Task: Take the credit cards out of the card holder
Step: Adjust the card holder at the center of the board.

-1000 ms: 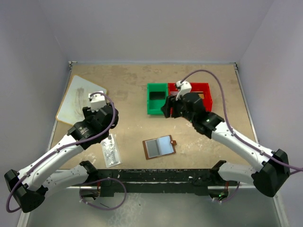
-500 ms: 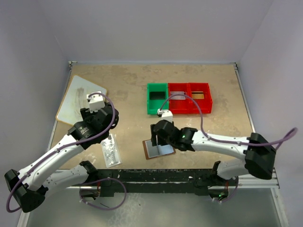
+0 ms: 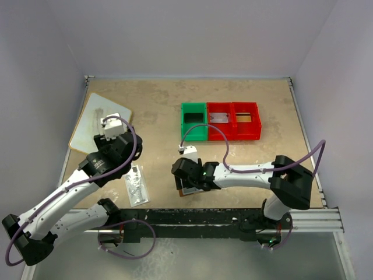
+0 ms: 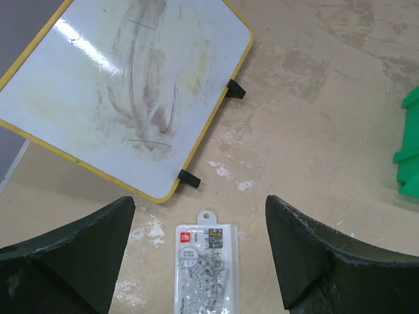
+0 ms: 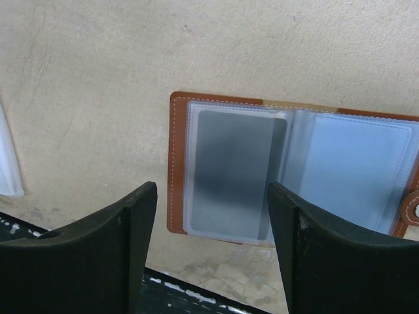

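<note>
The card holder [image 5: 288,173] lies open and flat on the worktop [image 5: 98,78], near its front edge. A grey card [image 5: 236,173] shows in the clear pocket opposite the snap tab. The right hand [image 5: 211,209] hovers directly above, fingers spread, holding nothing. Lower one fingertip onto the card and slide it out without dragging the holder. The left hand [image 4: 200,209], open and empty above a packet [image 4: 203,268], could pin the holder.

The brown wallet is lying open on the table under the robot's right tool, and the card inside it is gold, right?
Almost. The card inside the wallet is grey, not gold; the right wrist view shows it clearly. The rest is right: the wallet lies open on the table, under the right tool, which is open.
</note>
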Controlling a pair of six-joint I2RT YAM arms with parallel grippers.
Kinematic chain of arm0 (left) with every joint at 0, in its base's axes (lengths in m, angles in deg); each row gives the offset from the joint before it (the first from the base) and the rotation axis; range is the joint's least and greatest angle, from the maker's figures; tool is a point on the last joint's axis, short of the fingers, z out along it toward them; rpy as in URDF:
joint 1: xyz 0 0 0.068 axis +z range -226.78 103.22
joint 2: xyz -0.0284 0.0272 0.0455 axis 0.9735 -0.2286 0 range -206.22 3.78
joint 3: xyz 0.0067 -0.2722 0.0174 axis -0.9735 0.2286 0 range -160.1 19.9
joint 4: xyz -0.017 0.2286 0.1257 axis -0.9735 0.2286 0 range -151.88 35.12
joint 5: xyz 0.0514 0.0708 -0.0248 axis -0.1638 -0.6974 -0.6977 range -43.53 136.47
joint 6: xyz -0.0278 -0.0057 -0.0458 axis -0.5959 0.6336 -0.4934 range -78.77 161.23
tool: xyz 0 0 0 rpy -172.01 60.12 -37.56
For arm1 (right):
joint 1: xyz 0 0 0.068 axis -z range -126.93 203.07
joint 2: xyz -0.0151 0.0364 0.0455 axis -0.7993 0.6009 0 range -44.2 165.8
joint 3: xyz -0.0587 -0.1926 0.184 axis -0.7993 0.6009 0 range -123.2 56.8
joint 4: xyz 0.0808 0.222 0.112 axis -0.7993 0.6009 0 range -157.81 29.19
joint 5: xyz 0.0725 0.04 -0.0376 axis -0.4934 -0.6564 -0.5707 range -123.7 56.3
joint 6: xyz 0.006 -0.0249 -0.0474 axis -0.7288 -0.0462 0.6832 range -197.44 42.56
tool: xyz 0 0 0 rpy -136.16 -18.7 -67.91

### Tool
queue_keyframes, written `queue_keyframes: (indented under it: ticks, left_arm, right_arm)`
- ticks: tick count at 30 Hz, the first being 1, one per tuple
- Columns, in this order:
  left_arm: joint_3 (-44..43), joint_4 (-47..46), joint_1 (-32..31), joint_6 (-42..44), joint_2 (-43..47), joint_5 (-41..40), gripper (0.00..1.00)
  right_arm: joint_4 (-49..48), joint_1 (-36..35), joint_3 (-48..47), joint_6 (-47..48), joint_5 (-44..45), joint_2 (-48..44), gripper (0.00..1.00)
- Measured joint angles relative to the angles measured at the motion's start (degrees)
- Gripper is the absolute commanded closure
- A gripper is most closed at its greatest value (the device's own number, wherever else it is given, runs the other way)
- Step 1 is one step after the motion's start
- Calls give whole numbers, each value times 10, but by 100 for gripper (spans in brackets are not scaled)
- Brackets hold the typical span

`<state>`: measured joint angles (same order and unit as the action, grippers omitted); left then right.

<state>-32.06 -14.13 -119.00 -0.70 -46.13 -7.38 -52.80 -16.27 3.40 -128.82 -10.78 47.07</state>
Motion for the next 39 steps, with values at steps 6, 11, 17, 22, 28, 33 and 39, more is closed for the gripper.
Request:
queue_keyframes:
  ticks: [6,11,17,22,28,33,39]
  left_arm:
    - [0,0,1,-5,-1,-4,21]
    - [0,0,1,-5,-4,-4,21]
    - [0,0,1,-5,-4,-4,21]
    - [0,0,1,-5,-8,-4,21]
    - [0,0,1,-5,-10,-4,21]
    - [0,0,1,-5,-10,-4,21]
    - [0,0,1,-5,-10,-4,21]
  right_arm:
    - [-2,0,-12,-10,0,10,25]
    - [7,0,-22,-17,1,23,25]
    - [28,0,-40,-24,1,56,25]
    - [44,0,-46,-27,2,61,26]
    - [56,0,-49,-33,4,63,27]
    - [69,0,-58,-45,13,80,30]
    - [72,0,-61,-52,17,82,34]
